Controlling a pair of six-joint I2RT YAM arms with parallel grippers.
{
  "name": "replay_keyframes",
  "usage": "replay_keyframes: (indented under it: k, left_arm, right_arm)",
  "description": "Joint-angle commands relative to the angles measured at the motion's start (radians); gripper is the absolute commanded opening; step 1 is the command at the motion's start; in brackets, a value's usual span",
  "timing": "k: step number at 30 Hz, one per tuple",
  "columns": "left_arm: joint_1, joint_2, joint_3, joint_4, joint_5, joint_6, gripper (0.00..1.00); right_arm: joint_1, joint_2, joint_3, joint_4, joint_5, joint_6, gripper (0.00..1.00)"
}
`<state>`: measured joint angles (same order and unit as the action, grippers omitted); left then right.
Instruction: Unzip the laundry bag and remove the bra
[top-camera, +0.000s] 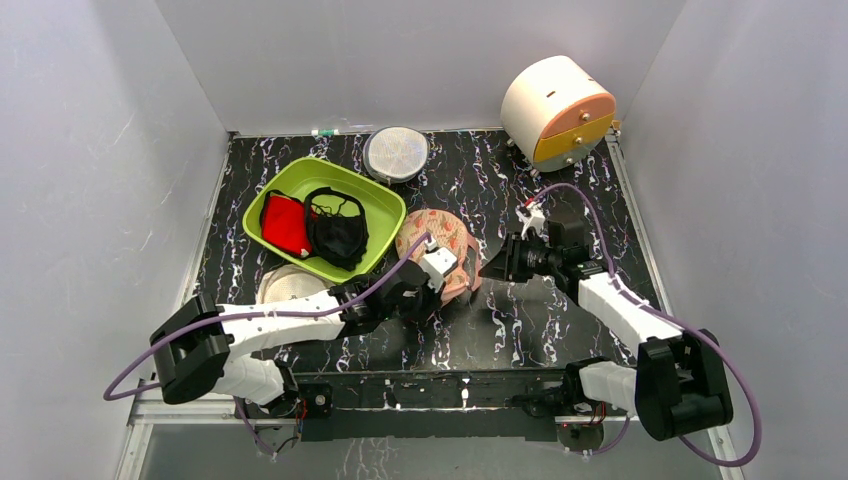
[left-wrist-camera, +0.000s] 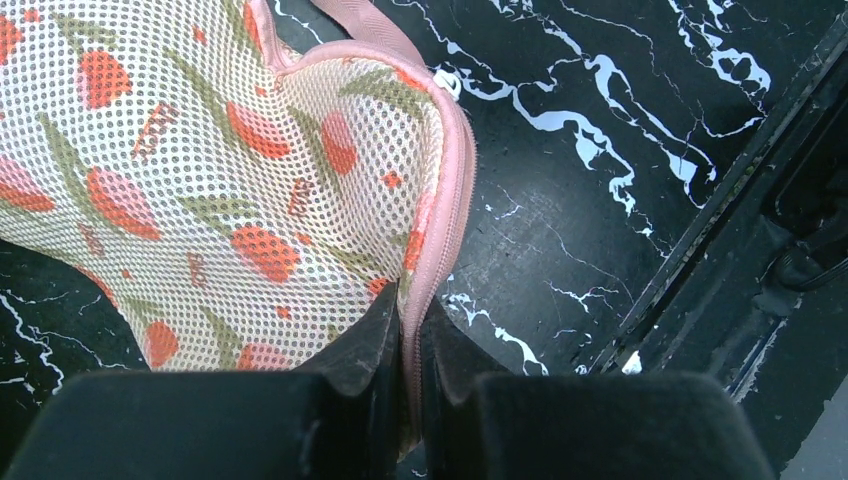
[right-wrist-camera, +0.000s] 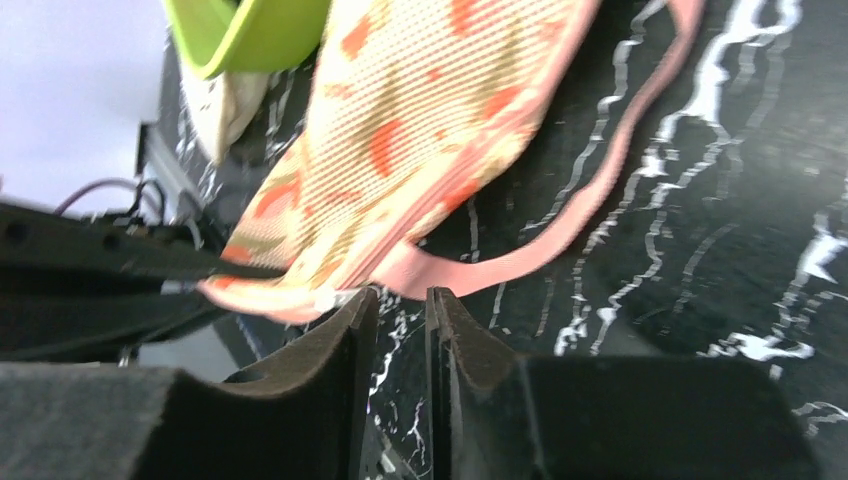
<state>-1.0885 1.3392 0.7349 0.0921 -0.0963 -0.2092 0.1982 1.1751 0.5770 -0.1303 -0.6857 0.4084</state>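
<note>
Left gripper (left-wrist-camera: 410, 310): closed. Its fingertips pinch the pink zip rim of the laundry bag (left-wrist-camera: 220, 180) at the bag's near edge. From this pinch point the mesh panel with the red-orange print spreads forward and to the left of the fingers. The zip runs forward from the fingertips along the bag's right-hand edge, and the stretch in view is closed. The black marbled table (left-wrist-camera: 560, 220) lies bare to the right of the fingers.

Right gripper (right-wrist-camera: 402, 300): jaws slightly apart, with a narrow gap and nothing between them. The bag's edge lies just ahead of the fingertips, close to them. A pink strap (right-wrist-camera: 600, 190) loops from that edge forward and to the right.

In the top view the bag lies on the table between the two grippers. A green tub (top-camera: 385, 198) sits beyond and left of the left gripper and holds a black bra (top-camera: 338, 232) and a red garment (top-camera: 285, 225). A cream disc (top-camera: 290, 285) lies beside the left arm.
</note>
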Motion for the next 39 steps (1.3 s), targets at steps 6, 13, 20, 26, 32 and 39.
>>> replay_keyframes:
  k: [6,13,20,26,32,39]
  left_arm:
    - [0.004,-0.031,-0.031,0.042,0.028,0.004,0.0]
    - [0.005,-0.109,-0.112,0.107,0.068,0.029,0.0]
    - [0.006,-0.126,-0.115,0.122,0.082,0.046,0.0]
    - [0.005,-0.15,-0.131,0.134,0.085,0.051,0.0]
    - [0.006,-0.163,-0.144,0.137,0.091,0.041,0.0]
    - [0.006,-0.148,-0.143,0.138,0.097,0.037,0.0]
  right_arm:
    - [0.003,-0.079,-0.126,0.254,-0.34,0.052,0.41]
    - [0.012,0.036,-0.168,0.47,-0.444,0.097,0.5]
    - [0.096,0.061,-0.163,0.492,-0.411,0.097,0.56]
    - [0.099,0.107,-0.167,0.52,-0.407,0.111,0.57]
    - [0.099,0.14,-0.152,0.538,-0.411,0.122,0.62]
    - [0.099,0.126,-0.149,0.601,-0.436,0.173,0.52]
